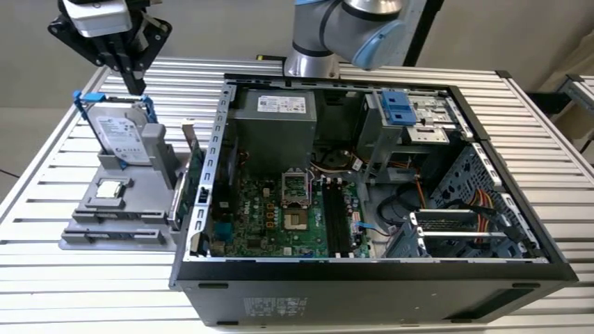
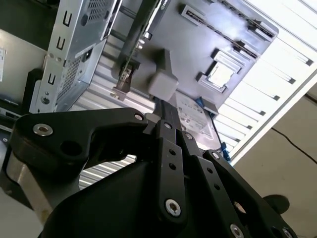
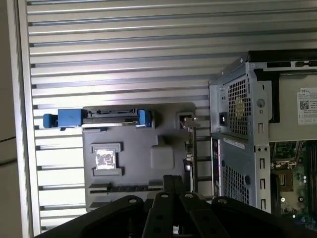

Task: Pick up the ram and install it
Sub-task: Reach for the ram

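Observation:
My gripper (image 1: 139, 85) hangs high above the table at the exterior view's left, over the back of the grey parts holder (image 1: 93, 216). Its black fingers (image 3: 173, 182) are pressed together with nothing between them. The ram (image 1: 119, 234) is a thin bluish-green stick lying in the slot along the holder's front edge, well below and in front of the gripper. In the first wrist view the ram (image 3: 124, 187) shows as a dark strip just beyond the fingertips. The open computer case (image 1: 371, 268) holds the motherboard with its long black memory slots (image 1: 334, 217).
A hard drive in a blue caddy (image 1: 121, 136) stands upright at the holder's back, directly under the gripper. A small square silver chip (image 1: 111, 188) sits mid-holder. A green expansion card with a metal bracket (image 1: 192, 174) stands between holder and case. The slatted table (image 1: 55, 292) extends around.

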`<state>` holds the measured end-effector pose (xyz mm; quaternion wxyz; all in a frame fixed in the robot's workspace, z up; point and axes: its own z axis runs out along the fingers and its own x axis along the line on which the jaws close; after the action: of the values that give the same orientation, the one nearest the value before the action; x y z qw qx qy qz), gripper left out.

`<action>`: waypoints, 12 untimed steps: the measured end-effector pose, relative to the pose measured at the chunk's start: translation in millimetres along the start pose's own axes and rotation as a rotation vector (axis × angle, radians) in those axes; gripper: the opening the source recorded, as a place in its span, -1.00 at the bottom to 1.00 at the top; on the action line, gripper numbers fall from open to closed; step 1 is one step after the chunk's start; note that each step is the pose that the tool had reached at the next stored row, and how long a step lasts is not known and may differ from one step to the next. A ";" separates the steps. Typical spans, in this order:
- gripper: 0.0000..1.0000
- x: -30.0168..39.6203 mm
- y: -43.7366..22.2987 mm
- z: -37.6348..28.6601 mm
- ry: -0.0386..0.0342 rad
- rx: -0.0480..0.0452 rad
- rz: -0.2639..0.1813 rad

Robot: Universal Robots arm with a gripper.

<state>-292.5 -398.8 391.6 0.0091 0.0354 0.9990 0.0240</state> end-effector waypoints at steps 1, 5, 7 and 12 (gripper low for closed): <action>-1.00 1.2 -0.1 0.0 0.0000 -0.0001 0.000; -1.00 6.0 -0.4 -0.2 0.0001 0.0000 0.000; -1.00 8.3 -0.6 -0.1 0.0000 -0.0001 0.000; -1.00 14.2 -1.0 -0.3 0.0000 0.0000 0.000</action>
<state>-306.8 -398.8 391.6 0.0091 0.0354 0.9990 0.0240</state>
